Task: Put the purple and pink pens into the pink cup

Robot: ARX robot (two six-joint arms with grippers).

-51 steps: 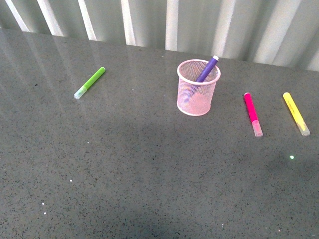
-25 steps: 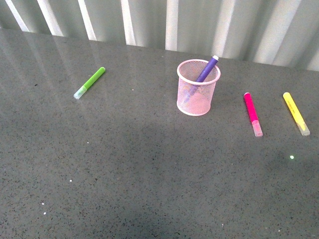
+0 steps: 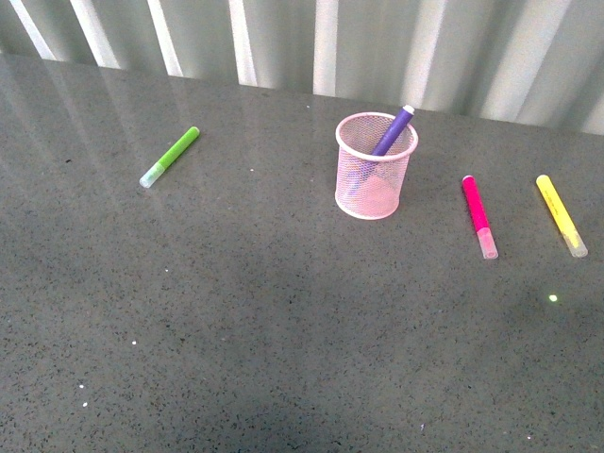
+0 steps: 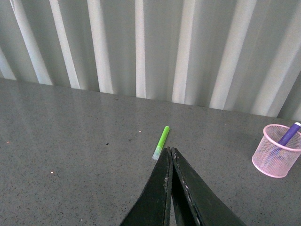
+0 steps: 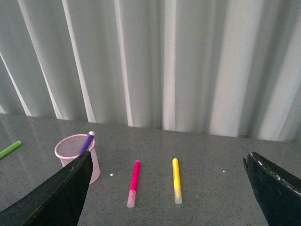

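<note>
We are seeing the pink cup (image 3: 370, 193) standing upright on the dark speckled table (image 3: 283, 321), toward its far side, near the ribbed pale backdrop (image 3: 377, 47). The purple pen (image 3: 392, 132) is sitting inside the cup, leaning toward the robot's right, with its upper end poking above the rim. The pink pen (image 3: 478, 215) is lying flat on the table to the right of the cup, apart from it, its pale cap pointing toward the robot. The yellow pen (image 3: 561, 214) is lying further right, near the pink pen and roughly parallel to it, not touching. The lime green pen (image 3: 171, 156) is lying well apart on the cup's left side.

The left gripper (image 4: 170, 150) is showing in its wrist view with both fingers pressed together, clenched on nothing and hanging over the table. The lime green pen is lying just beyond its tips.

The right gripper (image 5: 169, 155) is spread wide and released, gripping nothing, with one finger at each edge of its wrist view. Between those fingers we are seeing the pink pen and the yellow pen side by side on the table. We are not able to tell how high either gripper is hanging.
</note>
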